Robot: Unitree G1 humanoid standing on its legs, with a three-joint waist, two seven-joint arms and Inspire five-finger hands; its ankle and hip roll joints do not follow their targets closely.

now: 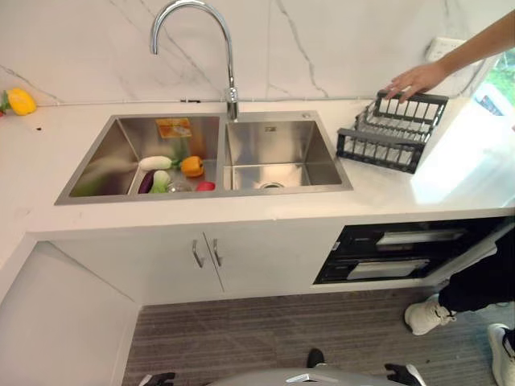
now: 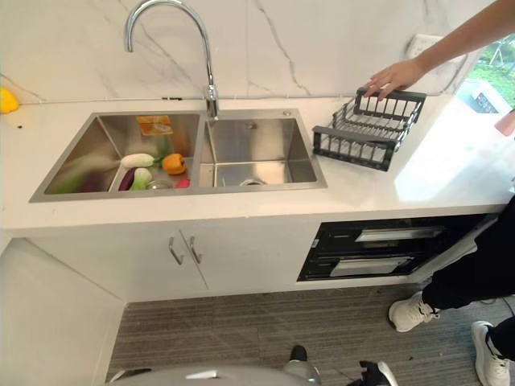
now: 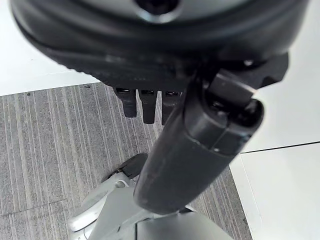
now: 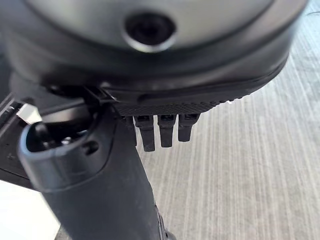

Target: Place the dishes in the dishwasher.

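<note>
White counter (image 1: 241, 211) runs around a steel sink (image 1: 265, 153), a person's hand (image 1: 414, 80) on the black dish rack (image 1: 390, 129) far right, dishwasher (image 1: 402, 251) below it; both robot hands, left hand (image 3: 200, 145) and right hand (image 4: 95, 185), hang with fingers straight and holding nothing, so any reach should wait until that person clears.

A brushed stainless-steel double sink (image 1: 265, 153), centre frame, sits in a glossy white marble-look countertop (image 1: 241, 211); a polished chrome tap (image 1: 193, 48) stands above.

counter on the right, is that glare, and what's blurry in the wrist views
Left eye view: yes, a bright washed-out patch on the counter beside the dish rack. Left wrist view: the left hand is soft up close, floor sharper. Right wrist view: the right hand likewise.
</note>
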